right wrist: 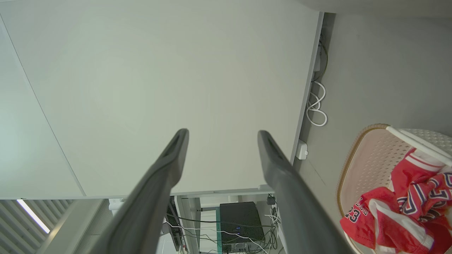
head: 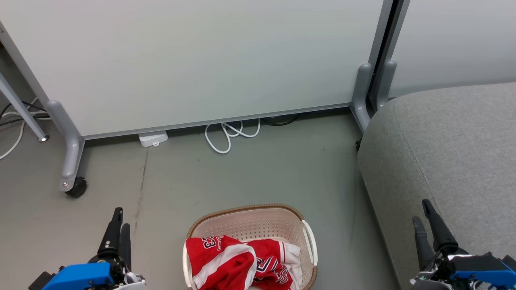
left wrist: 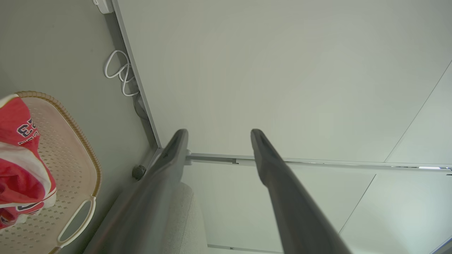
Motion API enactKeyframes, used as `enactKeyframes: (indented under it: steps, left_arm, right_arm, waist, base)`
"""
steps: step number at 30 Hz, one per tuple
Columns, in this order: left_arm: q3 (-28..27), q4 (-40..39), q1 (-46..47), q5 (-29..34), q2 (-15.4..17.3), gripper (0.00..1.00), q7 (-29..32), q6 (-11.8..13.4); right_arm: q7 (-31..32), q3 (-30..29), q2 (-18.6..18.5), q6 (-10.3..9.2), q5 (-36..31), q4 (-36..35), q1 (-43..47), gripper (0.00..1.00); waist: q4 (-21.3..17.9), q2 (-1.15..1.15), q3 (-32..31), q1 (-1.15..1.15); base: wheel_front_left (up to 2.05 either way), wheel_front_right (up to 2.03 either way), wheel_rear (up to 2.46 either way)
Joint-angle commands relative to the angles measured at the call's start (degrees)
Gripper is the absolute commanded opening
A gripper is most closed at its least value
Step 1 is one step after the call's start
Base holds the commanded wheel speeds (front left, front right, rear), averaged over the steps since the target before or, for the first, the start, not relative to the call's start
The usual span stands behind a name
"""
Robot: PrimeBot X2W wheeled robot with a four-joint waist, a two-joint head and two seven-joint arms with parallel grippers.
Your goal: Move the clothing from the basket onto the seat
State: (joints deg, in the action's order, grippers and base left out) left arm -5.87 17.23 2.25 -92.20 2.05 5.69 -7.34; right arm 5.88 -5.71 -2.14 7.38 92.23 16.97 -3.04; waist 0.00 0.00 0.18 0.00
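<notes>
The cream perforated basket (head: pixel 246 208) with a brown rim stands on the floor at the bottom centre. The red clothing (head: pixel 234 257), with white trim and the number 23, lies crumpled inside it. The grey seat (head: pixel 451 153) fills the right side, its rounded edge just right of the basket. My left gripper (head: pixel 121 225) is at the lower left, open and empty, left of the basket. My right gripper (head: pixel 420 212) is at the lower right over the seat's front edge, fingers apart and empty. The wrist views show the basket (left wrist: pixel 70 141) (right wrist: pixel 367 165) and the clothing (left wrist: pixel 17 158) (right wrist: pixel 406 204) off to the side of each open gripper (left wrist: pixel 219 135) (right wrist: pixel 223 135).
A white partition panel (head: pixel 201 60) on grey legs stands behind the basket, with a caster (head: pixel 76 187) at the left. A coiled white cable (head: pixel 229 137) and a white adapter (head: pixel 153 139) lie at its foot. Bare grey floor (head: pixel 262 173) lies between panel and basket.
</notes>
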Motion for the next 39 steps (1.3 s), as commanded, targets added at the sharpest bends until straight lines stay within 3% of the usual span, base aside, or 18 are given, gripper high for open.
enactKeyframes:
  steps: [1, 8, 18, 39]
  left_arm:
    - [0.63, -0.97, 1.50, 0.41, 0.38, 1.00, -0.60, 0.01]
    - [1.85, -1.16, 1.84, 4.13, 0.45, 1.00, -2.58, 0.48]
    - [4.08, -1.97, 2.02, 14.27, 0.53, 1.00, -5.14, 1.68]
    - [8.62, -3.49, 2.48, 41.06, 1.25, 1.00, -9.68, 2.42]
  right_arm:
    - [-0.71, 0.53, -0.21, 0.02, -0.56, -1.14, -1.03, 1.00]
    - [-2.70, 1.25, -0.27, 0.03, -4.74, -1.53, -1.14, 1.00]
    - [-5.27, 1.46, -0.36, 0.04, -16.13, -1.89, -1.49, 1.00]
    - [-9.83, 1.99, -0.55, 0.08, -41.65, -3.21, -1.22, 1.00]
  waist:
    - [0.00, 0.00, 0.00, 0.00]
    - [0.02, 0.00, 0.00, 0.00]
    - [0.12, 0.00, 0.16, 0.00]
    - [0.35, 0.00, 0.35, 0.00]
  base:
    - [0.00, 0.00, 0.00]
    - [0.00, 0.00, 0.00]
    - [0.00, 0.00, 0.00]
    - [0.00, 0.00, 0.00]
